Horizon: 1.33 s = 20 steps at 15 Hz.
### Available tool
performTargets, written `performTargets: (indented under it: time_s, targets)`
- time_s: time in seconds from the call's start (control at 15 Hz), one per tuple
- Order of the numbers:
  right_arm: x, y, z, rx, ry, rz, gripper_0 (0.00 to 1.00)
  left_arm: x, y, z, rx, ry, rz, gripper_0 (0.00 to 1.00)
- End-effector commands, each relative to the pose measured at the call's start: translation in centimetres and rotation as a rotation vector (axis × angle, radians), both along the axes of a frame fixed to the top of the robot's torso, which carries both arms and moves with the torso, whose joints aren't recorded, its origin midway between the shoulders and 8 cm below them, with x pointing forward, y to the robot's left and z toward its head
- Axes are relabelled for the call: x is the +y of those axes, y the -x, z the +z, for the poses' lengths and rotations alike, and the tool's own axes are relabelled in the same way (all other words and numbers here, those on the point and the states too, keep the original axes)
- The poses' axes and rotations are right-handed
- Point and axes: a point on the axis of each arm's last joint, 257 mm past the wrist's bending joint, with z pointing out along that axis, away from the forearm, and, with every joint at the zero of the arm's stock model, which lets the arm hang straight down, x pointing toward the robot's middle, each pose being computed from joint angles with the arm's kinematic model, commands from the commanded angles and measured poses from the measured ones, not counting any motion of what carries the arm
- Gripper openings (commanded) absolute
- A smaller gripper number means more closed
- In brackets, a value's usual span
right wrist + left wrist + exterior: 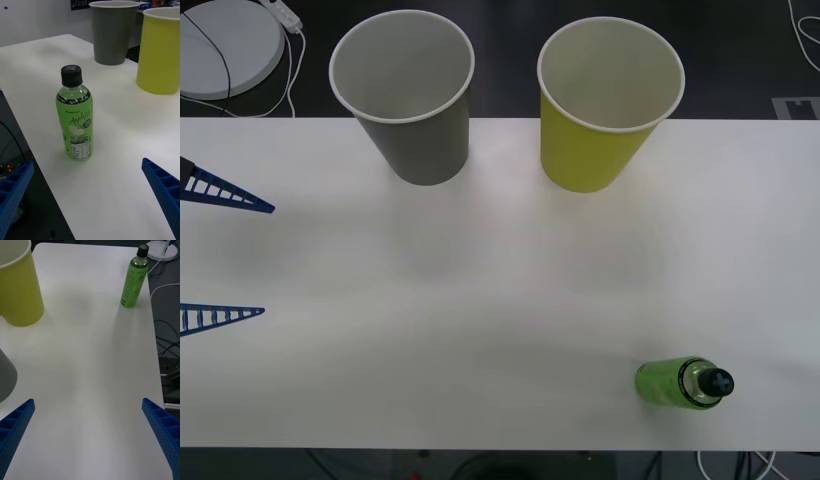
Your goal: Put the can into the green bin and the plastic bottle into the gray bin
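The gray bin (pixel 420 150) and the green bin (pixel 590 150) stand upright side by side at the table's far edge, gray on the left. The plastic bottle (pixel 680 382), green drink with a black cap, stands upright near the front right corner. My left gripper (pixel 268 260) is open at the left edge, well away from everything. From the right wrist, the bottle (pixel 75 123) stands a short way ahead of my open right gripper (pixel 88 162), with both bins (pixel 112 33) (pixel 159 52) beyond. The can is out of view.
The white table (pixel 480 290) is bare between the bins and the bottle. A round white disc (pixel 225 45) with cables lies off the table at the back left. More cables hang below the front edge (pixel 740 465).
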Motion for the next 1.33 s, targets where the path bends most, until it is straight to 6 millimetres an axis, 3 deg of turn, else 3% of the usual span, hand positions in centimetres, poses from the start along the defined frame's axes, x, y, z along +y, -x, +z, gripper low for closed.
performTargets:
  time_s: [0.07, 0.8, 1.33]
  targets:
    - [1.1, 0.0, -0.8, 0.021, -0.038, -0.005, 1.0, 0.0, 0.0, 0.0, 0.0, 0.0, 0.0, 1.0]
    - [5.1, -2.8, -3.0, 0.015, -0.121, -0.012, 1.0, 0.0, 0.0, 0.0, 0.0, 0.0, 0.0, 1.0]
    - [7.2, -4.1, -3.5, 0.001, -0.146, 0.017, 1.0, 0.0, 0.0, 0.0, 0.0, 0.0, 0.0, 1.0]
